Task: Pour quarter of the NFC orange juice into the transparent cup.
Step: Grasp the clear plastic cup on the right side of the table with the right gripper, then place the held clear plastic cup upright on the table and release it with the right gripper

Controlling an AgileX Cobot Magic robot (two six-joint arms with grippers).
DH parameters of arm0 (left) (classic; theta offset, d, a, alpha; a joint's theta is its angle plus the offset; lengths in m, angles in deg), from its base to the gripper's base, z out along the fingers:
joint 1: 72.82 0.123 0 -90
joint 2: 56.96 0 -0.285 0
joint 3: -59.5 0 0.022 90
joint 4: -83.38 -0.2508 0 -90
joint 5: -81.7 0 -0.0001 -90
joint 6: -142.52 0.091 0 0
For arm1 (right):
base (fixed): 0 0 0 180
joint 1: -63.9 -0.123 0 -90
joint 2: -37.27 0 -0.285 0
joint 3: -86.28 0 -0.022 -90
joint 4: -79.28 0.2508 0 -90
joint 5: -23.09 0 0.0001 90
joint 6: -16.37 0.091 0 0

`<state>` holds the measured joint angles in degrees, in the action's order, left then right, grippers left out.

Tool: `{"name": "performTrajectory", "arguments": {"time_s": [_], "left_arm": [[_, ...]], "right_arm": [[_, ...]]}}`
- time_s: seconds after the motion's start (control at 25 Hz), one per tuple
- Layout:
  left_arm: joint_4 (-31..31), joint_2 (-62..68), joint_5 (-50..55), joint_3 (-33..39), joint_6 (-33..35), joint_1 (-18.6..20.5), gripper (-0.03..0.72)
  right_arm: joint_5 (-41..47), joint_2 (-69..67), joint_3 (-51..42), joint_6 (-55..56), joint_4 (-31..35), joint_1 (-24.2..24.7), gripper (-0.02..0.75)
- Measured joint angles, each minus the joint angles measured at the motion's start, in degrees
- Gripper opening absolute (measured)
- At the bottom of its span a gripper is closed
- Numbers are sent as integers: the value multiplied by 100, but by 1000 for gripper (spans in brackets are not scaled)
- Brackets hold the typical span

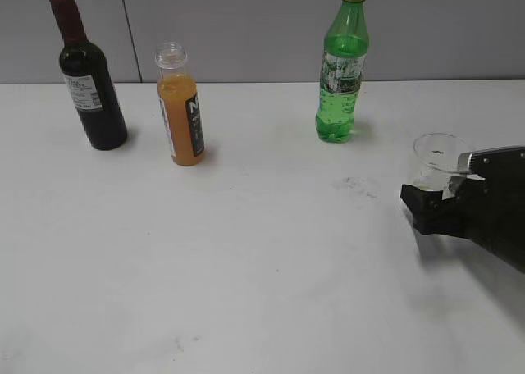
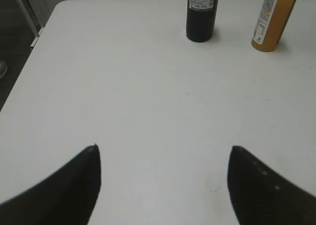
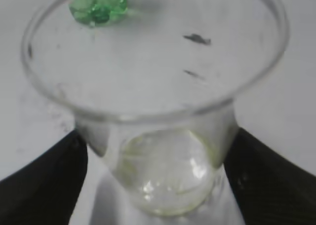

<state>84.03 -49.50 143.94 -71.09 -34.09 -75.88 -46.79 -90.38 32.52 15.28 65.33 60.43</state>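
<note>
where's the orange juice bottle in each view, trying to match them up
Exterior view: NFC orange juice stands upper left, uncapped, just right of the dark wine bottle.
Left wrist view: NFC orange juice at the top right edge, neck cut off.
Right wrist view: not in it.
Shared landmark: the dark wine bottle, left of the juice in both.

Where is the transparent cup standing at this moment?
The transparent cup stands at the right of the exterior view, between the right claw's fingers, right of the green bottle.
</note>
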Motion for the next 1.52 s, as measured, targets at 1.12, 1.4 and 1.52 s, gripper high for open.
{"name": "performTrajectory", "arguments": {"time_s": [1.12, 1.4, 1.52], "left_arm": [[0, 0, 0, 0, 0, 0, 592], [0, 0, 0, 0, 0, 0, 592], [0, 0, 0, 0, 0, 0, 592]], "right_arm": [[13, -332, 475, 204, -1118, 0, 539], [20, -262, 1333, 450, -3878, -101, 539], [20, -262, 1932, 928, -4606, -388, 539]]}}
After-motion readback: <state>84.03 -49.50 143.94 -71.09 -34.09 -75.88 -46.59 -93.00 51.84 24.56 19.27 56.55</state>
